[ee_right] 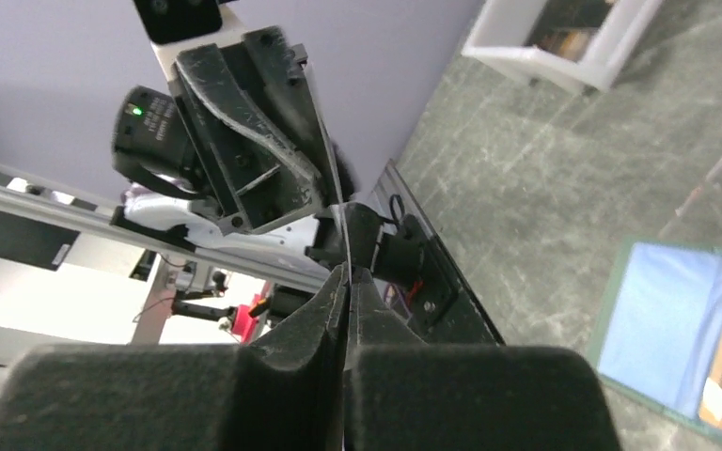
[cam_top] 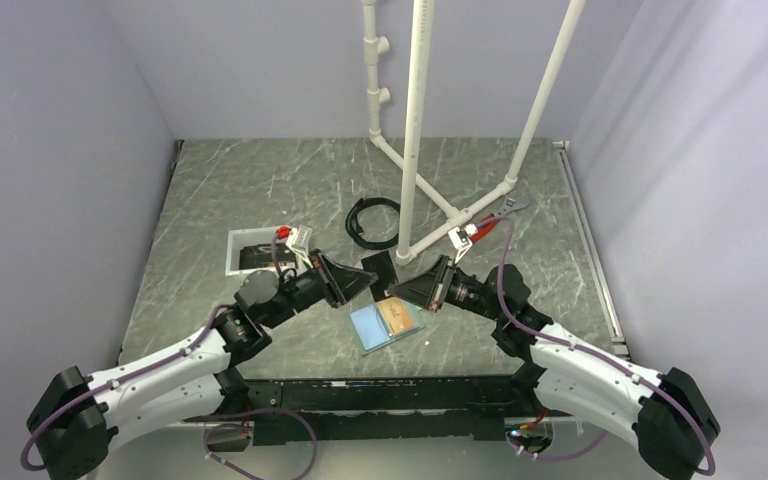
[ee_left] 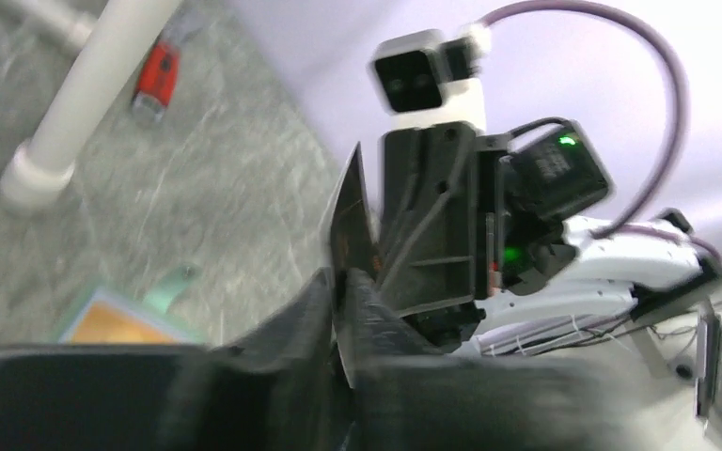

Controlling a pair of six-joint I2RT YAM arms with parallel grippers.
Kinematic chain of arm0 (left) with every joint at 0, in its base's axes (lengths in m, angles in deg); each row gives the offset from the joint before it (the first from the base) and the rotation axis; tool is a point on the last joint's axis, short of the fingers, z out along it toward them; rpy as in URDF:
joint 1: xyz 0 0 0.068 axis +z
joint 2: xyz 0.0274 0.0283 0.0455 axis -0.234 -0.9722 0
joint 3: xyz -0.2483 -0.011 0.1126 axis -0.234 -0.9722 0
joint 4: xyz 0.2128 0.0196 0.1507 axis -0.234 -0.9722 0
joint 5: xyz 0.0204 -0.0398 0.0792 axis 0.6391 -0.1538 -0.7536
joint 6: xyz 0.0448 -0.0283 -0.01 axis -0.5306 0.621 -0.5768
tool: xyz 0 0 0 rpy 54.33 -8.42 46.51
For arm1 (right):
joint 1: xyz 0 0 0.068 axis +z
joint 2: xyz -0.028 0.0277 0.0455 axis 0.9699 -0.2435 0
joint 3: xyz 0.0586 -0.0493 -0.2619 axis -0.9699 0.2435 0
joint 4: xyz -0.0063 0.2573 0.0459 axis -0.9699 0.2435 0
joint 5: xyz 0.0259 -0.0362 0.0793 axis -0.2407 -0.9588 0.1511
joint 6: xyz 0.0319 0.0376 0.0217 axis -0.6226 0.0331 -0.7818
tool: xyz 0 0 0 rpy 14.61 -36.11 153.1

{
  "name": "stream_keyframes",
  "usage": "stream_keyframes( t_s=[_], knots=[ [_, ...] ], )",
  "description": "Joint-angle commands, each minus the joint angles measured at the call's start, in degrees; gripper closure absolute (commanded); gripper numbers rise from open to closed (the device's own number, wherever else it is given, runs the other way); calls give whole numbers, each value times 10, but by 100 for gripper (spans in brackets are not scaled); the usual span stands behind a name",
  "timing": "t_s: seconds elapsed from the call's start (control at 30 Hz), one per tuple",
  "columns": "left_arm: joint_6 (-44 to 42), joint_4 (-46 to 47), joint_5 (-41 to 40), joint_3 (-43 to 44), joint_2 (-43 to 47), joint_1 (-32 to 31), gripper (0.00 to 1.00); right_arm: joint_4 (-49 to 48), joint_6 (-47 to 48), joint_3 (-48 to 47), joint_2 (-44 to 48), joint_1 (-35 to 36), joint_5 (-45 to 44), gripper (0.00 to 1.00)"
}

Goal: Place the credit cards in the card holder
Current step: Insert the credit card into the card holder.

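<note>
the left gripper and right gripper meet tip to tip above the table's near middle, each with its fingers pinched narrow on opposite edges of one dark credit card, held on edge in the air between them. just below and in front of them the card holder lies open on the table, blue inner faces up, with a tan credit card resting on its right half. more dark cards sit in the white tray, further left.
</note>
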Motion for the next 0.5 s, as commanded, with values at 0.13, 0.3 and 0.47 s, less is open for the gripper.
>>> stream_keyframes(
  t_s=[0.13, 0.3, 0.47],
  knots=[
    [114, -565, -180, 128, 37, 6, 27, 357, 180, -75, 45, -25, -63, 100],
    [142, -631, -148, 128, -7, 10, 17, 446, 281, -119, -31, -25, -18, 100],
    [154, -618, -93, 147, -124, 14, 20, 474, 324, -156, -125, -25, 21, 100]
  ],
)
